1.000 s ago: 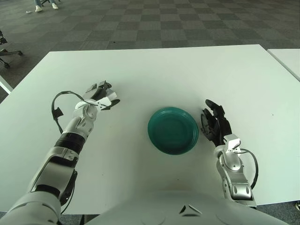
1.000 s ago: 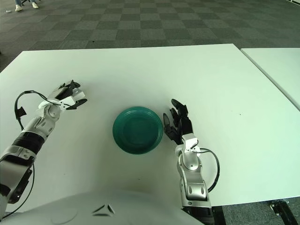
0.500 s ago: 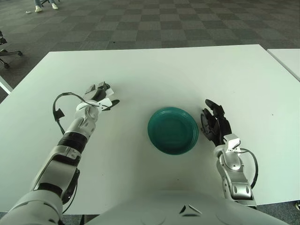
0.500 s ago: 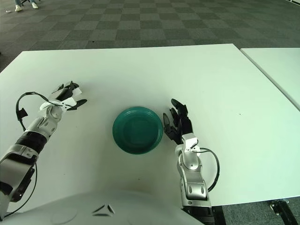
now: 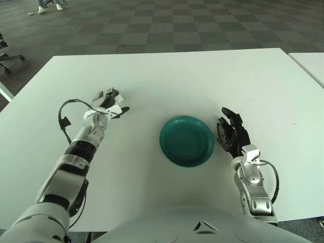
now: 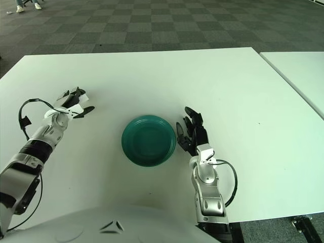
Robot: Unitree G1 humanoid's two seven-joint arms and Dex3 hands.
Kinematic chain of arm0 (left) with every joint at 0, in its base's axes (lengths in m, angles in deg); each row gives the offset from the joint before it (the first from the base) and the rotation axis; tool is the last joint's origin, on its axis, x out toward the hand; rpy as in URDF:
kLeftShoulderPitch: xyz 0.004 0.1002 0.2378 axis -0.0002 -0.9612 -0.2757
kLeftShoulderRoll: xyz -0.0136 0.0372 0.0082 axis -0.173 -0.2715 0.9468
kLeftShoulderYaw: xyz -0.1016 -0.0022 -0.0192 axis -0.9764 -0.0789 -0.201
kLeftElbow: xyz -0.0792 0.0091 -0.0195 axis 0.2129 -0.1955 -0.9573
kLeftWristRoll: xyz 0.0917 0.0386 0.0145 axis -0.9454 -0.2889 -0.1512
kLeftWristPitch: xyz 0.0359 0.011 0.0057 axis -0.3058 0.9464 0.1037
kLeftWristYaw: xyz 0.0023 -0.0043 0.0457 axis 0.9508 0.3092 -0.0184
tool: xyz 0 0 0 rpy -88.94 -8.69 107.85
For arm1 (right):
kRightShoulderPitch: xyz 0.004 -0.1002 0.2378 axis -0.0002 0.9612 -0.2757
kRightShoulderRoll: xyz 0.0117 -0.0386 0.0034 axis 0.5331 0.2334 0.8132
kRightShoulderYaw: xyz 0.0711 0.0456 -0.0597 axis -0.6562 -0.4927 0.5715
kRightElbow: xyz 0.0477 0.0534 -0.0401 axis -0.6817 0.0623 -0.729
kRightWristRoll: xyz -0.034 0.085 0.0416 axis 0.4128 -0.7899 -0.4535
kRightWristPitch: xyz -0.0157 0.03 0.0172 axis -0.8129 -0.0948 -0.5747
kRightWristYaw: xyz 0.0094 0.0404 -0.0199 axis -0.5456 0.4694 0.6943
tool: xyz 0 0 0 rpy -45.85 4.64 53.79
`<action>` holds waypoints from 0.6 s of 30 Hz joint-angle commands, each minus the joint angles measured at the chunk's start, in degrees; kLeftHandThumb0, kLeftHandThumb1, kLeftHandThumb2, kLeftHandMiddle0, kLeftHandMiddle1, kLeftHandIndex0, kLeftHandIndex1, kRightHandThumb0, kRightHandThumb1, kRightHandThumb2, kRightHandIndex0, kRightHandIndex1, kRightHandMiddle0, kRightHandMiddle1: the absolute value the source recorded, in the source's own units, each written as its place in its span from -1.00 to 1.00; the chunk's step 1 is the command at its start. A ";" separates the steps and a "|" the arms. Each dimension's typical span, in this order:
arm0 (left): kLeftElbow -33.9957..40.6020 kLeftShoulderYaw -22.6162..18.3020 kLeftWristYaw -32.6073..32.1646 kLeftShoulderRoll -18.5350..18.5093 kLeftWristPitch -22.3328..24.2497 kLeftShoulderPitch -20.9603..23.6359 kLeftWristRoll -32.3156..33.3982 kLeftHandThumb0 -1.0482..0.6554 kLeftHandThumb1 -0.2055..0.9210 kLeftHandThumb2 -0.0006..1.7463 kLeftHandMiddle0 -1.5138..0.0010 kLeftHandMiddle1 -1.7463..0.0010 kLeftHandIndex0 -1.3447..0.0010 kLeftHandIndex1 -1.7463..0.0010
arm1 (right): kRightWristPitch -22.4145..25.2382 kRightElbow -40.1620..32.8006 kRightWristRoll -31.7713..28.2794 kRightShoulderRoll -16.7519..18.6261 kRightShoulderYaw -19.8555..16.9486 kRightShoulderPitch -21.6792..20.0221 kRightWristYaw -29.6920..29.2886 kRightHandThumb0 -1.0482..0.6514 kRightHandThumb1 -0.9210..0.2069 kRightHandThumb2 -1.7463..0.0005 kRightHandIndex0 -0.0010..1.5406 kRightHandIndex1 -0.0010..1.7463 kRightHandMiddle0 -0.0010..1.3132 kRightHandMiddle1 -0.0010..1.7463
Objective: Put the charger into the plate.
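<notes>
Grasping comes first, by my reading, and the left hand (image 5: 109, 104) is the one at work, out on the left part of the white table (image 5: 167, 76), well apart from the green plate (image 5: 187, 141); its dark fingers (image 5: 120, 110) are at a small white object that I take to be the charger (image 5: 114, 110), though only a sliver of white shows between them; whether the hold is firm or only closing, I cannot tell. To do this step well, the fingers should settle squarely on the charger's sides so that it does not twist or squirt out; the lift should be enough to clear the plate's raised rim; the carry then runs rightward over bare tabletop to the plate's middle, and the release should come low, so the charger does not bounce or slide out; a cable, if one trails, is not visible and might drag. The right hand (image 5: 232, 134) shows just beside the plate on its right, fingers loosely spread and holding nothing; it plays no part in the reach and could steady the plate if it skids.

Counted: one plate, dark green and with nothing in it; one charger, at the left hand's fingers; two robot hands; one main table, with the corner of a second table (image 5: 310, 63) at the right edge.
</notes>
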 commanded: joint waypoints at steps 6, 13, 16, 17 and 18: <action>-5.18 1.11 -1.61 1.17 -2.02 -2.20 0.11 -1.00 1.00 -0.43 0.95 0.29 0.83 -0.47 | 1.34 1.24 -0.53 -0.56 -0.73 0.15 0.49 -0.54 -1.00 0.32 -0.62 -0.99 -1.00 -0.29; -12.85 -0.99 -13.90 3.02 -7.34 -1.17 1.00 -0.52 0.35 0.05 0.07 -0.91 0.18 -0.95 | 1.43 1.41 -0.77 -0.77 -1.19 -0.14 0.83 -0.54 -1.00 0.32 -0.62 -0.99 -1.00 -0.29; -14.42 -2.44 -18.91 4.61 -7.53 -0.51 1.87 -0.41 -0.01 0.42 -0.15 -0.97 0.07 -0.98 | 1.45 1.59 -0.89 -0.88 -1.37 -0.34 0.92 -0.54 -1.00 0.32 -0.62 -0.99 -1.00 -0.29; -14.88 -2.65 -19.85 4.93 -7.67 -0.29 2.02 -0.40 -0.06 0.46 -0.18 -0.98 0.05 -0.99 | 1.45 1.65 -0.92 -0.92 -1.41 -0.41 0.94 -0.54 -1.00 0.32 -0.62 -1.00 -1.00 -0.29; -14.13 -3.03 -21.23 5.57 -7.72 -0.47 2.32 -0.39 -0.12 0.52 -0.22 -0.98 0.03 -0.99 | 1.45 1.70 -0.95 -0.94 -1.44 -0.46 0.96 -0.54 -1.00 0.32 -0.62 -1.00 -1.00 -0.29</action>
